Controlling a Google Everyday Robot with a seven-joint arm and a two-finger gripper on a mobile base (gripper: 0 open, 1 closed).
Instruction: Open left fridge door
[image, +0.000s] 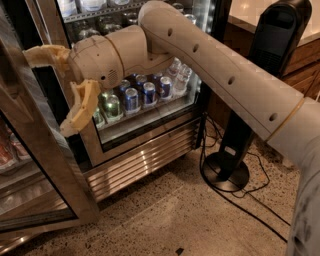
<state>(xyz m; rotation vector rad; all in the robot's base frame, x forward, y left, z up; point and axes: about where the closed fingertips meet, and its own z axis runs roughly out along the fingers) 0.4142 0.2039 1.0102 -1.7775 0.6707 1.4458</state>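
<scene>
Fingers (82, 105) of my gripper (47, 92) spread wide open, both tips at the right frame edge of the left fridge door (50, 160).

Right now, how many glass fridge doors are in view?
2: the left fridge door at the left edge; its twin at centre, behind the gripper. Others may be hidden.

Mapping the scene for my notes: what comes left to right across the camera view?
left fridge door → hand, open, at that door's edge → cans behind the other door → black fan
</scene>
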